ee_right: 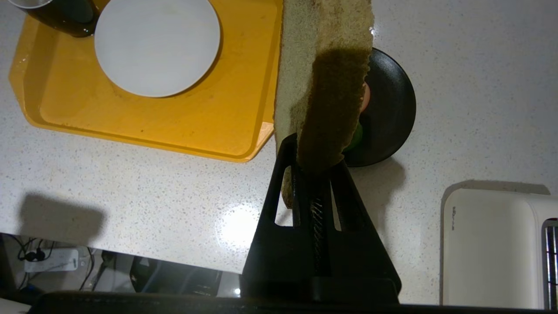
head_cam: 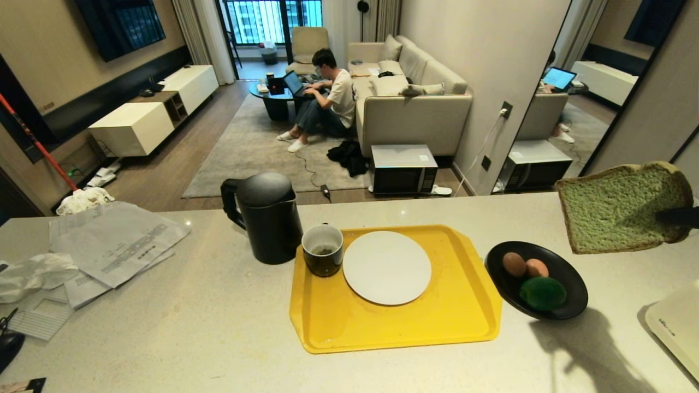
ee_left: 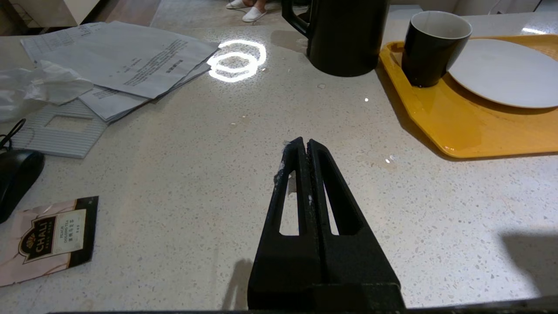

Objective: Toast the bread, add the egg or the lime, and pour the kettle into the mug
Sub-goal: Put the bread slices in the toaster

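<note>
my right hand (ee_right: 311,168) is clenched on the bread (ee_right: 324,87); i should keep it vertical, lowering slowly into the toaster (ee_right: 492,248); left hand (ee_left: 305,146) is clenched empty.

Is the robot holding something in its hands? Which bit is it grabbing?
Yes. The right hand holds the green bread up in the air, pinched at one edge. The left hand is shut and holds nothing.
</note>
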{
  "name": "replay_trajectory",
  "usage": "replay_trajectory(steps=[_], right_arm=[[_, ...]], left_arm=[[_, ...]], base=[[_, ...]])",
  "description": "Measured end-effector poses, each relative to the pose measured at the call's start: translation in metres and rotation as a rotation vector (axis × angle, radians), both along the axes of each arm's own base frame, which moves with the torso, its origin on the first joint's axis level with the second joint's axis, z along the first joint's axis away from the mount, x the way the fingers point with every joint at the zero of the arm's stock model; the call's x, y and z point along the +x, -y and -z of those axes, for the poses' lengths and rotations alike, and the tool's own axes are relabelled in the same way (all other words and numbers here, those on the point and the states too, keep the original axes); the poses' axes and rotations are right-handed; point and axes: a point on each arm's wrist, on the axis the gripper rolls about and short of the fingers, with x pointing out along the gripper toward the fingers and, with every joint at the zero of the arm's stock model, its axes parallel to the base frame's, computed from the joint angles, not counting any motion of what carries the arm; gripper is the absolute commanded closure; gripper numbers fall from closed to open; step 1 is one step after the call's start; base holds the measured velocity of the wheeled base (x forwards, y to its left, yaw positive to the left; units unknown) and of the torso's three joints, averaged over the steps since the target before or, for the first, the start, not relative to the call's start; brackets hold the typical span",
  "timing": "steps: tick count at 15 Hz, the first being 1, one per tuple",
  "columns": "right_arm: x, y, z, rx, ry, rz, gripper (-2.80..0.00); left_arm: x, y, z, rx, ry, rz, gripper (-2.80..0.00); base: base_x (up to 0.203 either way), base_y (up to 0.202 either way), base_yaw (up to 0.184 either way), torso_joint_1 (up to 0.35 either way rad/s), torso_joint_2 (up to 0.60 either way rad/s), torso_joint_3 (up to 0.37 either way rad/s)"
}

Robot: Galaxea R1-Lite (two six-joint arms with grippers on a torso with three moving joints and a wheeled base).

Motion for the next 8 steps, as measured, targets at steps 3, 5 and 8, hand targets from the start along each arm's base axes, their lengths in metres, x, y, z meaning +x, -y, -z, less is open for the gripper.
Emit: replay_trajectory(steps=[3, 5, 8], right_arm=[[0.0016, 0.0, 0.0006, -0.005, -0.004, -0.002, 0.0], [0.0028, 0.0, 0.0007, -0.006, -0.005, 0.0, 0.0], [0.0042, 0.0003, 0.0015, -0.007, -0.011, 0.002, 0.0]], left_arm=[[0.0, 0.0, 0.0, 0.0, 0.0, -0.001, 0.0], [0.0, 0.0, 0.0, 0.0, 0.0, 0.0, 0.0], [0.0, 0.0, 0.0, 0.0, 0.0, 0.0, 0.0]], base=[[0.0, 0.0, 0.0, 0.134, -0.24, -0.111], [0.0, 0.0, 0.0, 0.098, -0.2, -0.091], [0.0, 0.0, 0.0, 0.095, -0.18, -0.08]])
